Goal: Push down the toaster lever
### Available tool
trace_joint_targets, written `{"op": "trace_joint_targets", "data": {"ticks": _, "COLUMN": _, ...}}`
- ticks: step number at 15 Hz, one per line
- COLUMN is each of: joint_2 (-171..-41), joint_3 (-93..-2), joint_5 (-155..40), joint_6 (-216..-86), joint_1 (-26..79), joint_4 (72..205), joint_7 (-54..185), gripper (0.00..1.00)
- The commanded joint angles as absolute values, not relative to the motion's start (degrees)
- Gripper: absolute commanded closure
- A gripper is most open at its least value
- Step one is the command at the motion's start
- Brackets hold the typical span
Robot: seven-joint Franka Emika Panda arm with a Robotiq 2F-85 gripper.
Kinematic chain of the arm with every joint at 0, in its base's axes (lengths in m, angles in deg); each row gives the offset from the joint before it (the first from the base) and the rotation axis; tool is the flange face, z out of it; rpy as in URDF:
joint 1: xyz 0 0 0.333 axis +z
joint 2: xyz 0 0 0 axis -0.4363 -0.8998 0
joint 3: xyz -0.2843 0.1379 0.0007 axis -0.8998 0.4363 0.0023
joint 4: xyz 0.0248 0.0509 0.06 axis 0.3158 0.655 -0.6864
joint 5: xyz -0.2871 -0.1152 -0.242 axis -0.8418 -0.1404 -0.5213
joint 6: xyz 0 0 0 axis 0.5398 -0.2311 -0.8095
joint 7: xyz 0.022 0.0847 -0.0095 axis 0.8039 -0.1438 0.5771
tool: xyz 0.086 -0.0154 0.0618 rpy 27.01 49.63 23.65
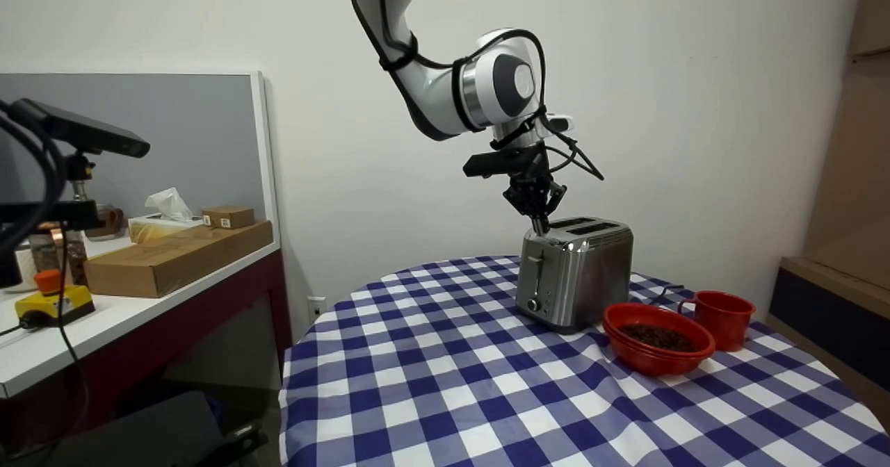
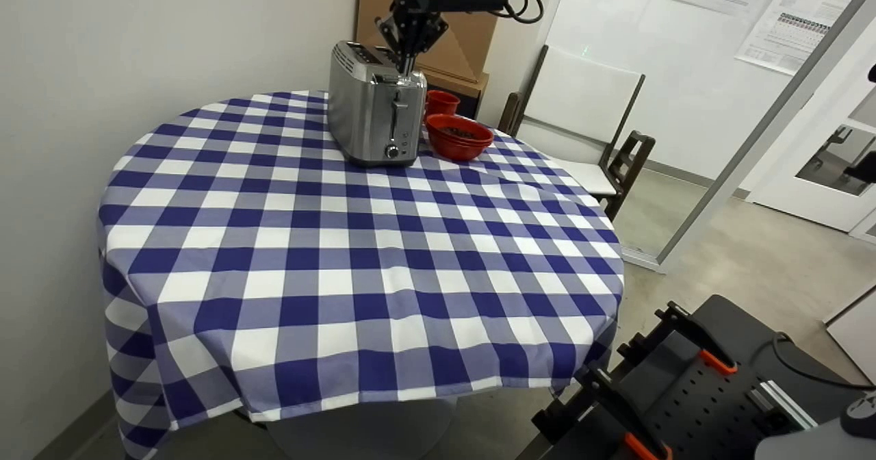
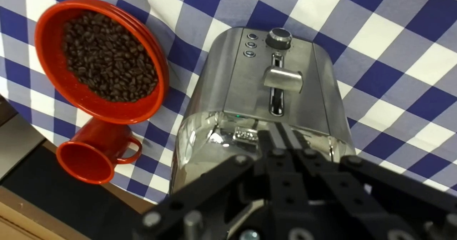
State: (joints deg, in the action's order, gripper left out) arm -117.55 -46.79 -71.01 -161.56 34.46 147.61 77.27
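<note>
The silver toaster (image 1: 598, 283) stands on the checked tablecloth, also seen in an exterior view (image 2: 351, 107) and the wrist view (image 3: 246, 97). Its lever (image 3: 284, 78) is a shiny metal tab on the slot of the narrow end face, above a round knob. The lever sits in the upper part of the slot in both exterior views (image 1: 535, 259) (image 2: 400, 105). My gripper (image 3: 284, 126) is shut and empty, pointing down. Its fingertips are at the toaster's top edge above the lever in both exterior views (image 1: 540, 232) (image 2: 406, 71). I cannot tell whether they touch the top.
Stacked red bowls (image 3: 101, 116) with dark beans stand beside the toaster. A red mug (image 3: 107, 140) stands by the bowls. A wall (image 1: 417, 196) is behind the table. The checked tablecloth (image 2: 321, 254) spreads in front of the toaster's end face.
</note>
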Motion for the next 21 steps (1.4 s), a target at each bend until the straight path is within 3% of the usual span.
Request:
{"op": "trace_joint_targets", "data": {"ticks": 1, "joint_2": -119.74, "joint_3": -49.19, "joint_5": -73.26, "joint_6": -164.92, "joint_1": 36.39, "joint_4": 146.94, "joint_7": 79.65, "gripper": 1.00}}
{"op": "trace_joint_targets", "data": {"ticks": 21, "joint_2": -126.47, "joint_3": -49.08, "joint_5": -68.73, "joint_6": -166.60, "joint_1": 36.29, "joint_4": 146.59, "joint_7": 78.41, "gripper": 1.00}}
